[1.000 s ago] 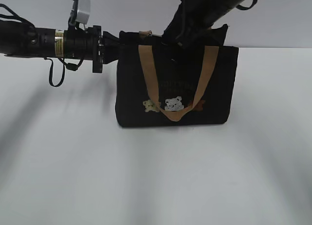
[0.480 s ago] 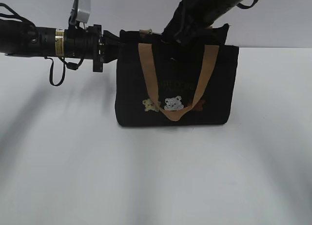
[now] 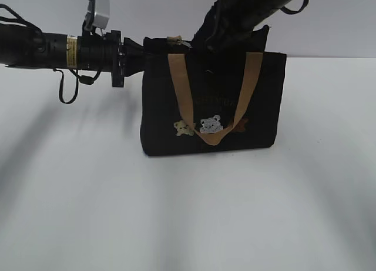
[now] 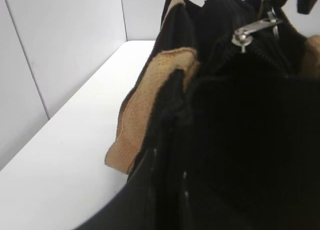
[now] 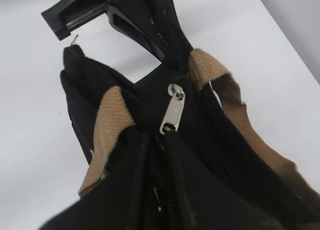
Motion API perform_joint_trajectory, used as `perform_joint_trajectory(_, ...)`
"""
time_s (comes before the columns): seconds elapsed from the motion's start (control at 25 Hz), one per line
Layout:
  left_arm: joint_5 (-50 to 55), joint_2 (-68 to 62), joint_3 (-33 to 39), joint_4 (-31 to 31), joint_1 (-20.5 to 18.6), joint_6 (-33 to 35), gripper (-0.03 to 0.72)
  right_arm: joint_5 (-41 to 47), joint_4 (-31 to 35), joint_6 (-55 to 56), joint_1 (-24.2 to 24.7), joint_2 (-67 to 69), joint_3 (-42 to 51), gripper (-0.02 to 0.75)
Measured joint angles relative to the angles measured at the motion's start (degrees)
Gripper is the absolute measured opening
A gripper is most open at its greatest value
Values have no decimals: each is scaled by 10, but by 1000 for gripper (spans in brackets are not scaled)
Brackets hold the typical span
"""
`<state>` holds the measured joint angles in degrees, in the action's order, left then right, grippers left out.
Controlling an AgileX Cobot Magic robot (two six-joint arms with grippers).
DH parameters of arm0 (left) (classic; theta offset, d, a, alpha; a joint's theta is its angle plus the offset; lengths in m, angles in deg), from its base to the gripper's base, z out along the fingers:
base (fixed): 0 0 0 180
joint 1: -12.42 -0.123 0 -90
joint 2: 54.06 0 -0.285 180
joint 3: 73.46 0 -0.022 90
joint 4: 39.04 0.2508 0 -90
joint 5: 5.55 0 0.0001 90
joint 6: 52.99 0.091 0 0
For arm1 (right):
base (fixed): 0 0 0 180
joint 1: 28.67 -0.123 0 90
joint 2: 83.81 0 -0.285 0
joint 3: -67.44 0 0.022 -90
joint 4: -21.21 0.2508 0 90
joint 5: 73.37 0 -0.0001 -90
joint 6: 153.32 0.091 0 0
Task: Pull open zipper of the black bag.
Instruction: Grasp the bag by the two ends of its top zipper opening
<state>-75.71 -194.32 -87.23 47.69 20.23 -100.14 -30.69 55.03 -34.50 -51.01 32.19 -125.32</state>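
White table [image 3: 188,212] | black bag [image 3: 264,106] corner clenched by left pincer [image 3: 141,50] | right pincer [image 3: 202,42] fingertips hidden, state untellable

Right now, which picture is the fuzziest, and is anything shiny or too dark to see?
Left wrist view: fuzziest, the black bag is a dark soft blur up close. Right wrist view: the silver zipper pull gleams, while the bag folds below lose detail. Exterior view: soft grey shadows streak the white table, and the lettering on the bag front is too dim to read.
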Motion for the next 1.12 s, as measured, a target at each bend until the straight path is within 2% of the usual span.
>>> perform_joint_trajectory(0.36, 1, 0, 0, 0, 0, 0, 20, -15, 3, -13, 0, 0, 0, 99)
perform_joint_trajectory(0.52, 1, 0, 0, 0, 0, 0, 20, -54, 21, -17, 0, 0, 0, 151)
perform_joint_trajectory(0.76, 1, 0, 0, 0, 0, 0, 20, -61, 78, -18, 0, 0, 0, 231)
perform_joint_trajectory(1.12, 1, 0, 0, 0, 0, 0, 20, -67, 90, -19, 0, 34, -1, 248)
